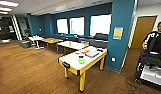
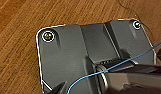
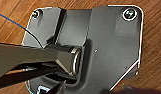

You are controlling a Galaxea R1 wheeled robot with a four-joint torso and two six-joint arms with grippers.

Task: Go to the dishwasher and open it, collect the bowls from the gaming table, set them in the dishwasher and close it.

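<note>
The gaming table (image 1: 71, 65) has a white top, a yellow rim and yellow legs, and stands in the middle of the head view, a few steps ahead. A lime-green bowl (image 1: 81, 60) sits on its top, towards the near end. Small orange and red items (image 1: 81, 52) and a flat blue-and-white object (image 1: 92, 53) lie further back on it, too blurred to name. The dishwasher is out of view. My left gripper (image 2: 59, 88) and my right gripper (image 3: 59, 88) hang over my own dark grey base, away from the table.
A teal pillar (image 1: 119, 35) stands just right of the table. A person (image 1: 158, 37) stands at the far right behind a control rig on a cart (image 1: 152, 68). Several café tables (image 1: 71, 45) line the windows behind. Open wooden floor (image 1: 26, 70) stretches to the left.
</note>
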